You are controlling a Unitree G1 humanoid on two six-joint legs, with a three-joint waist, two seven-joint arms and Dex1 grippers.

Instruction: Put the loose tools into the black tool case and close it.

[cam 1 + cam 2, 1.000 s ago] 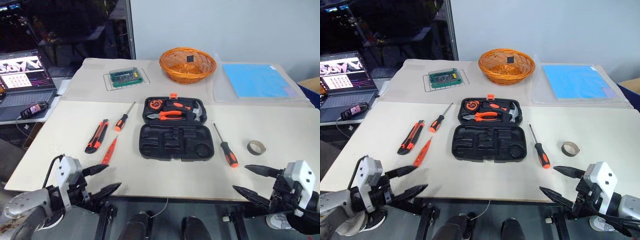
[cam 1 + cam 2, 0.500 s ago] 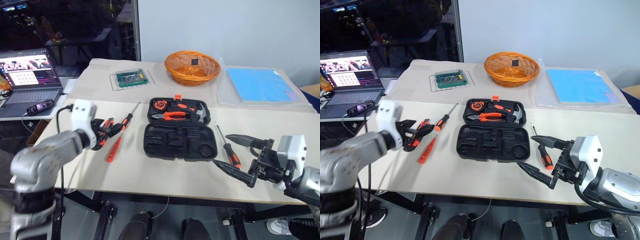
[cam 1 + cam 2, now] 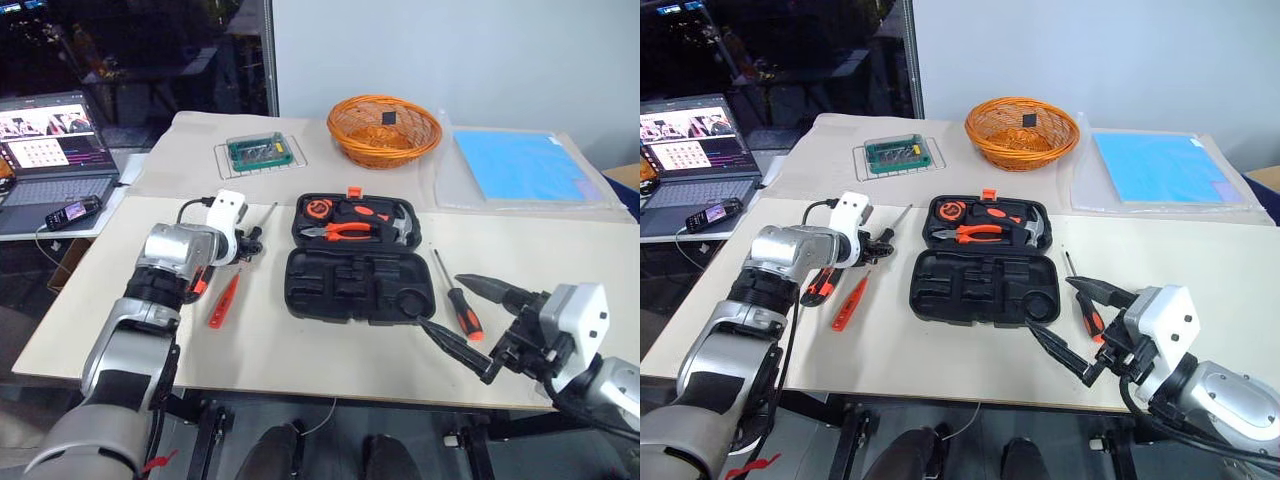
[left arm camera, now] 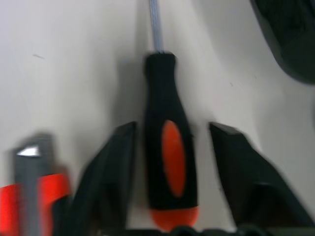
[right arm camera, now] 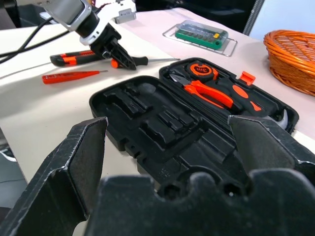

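The black tool case [image 3: 350, 288] lies open mid-table, its near half bare and its far half holding pliers, a hammer and a tape measure. My left gripper [image 3: 250, 243] is down on the table left of the case. It is open, and its fingers [image 4: 120, 147] straddle the black-and-orange handle of a screwdriver [image 4: 167, 162] with small gaps on both sides. A utility knife [image 3: 818, 285] and an orange tester pen [image 3: 223, 300] lie beside that arm. A second screwdriver [image 3: 462, 310] lies right of the case. My right gripper [image 3: 437, 300] hovers open by the case's front right corner.
At the back of the table are an orange wicker basket [image 3: 385, 130], a clear box with green contents [image 3: 258, 152] and a blue sheet [image 3: 520, 165]. A laptop [image 3: 55, 140] and a phone [image 3: 70, 210] sit on a side table at the left.
My left arm has reached forward from the table's front edge to the left screwdriver, and its fingers have narrowed around the handle. My right gripper has risen and moved in toward the case.
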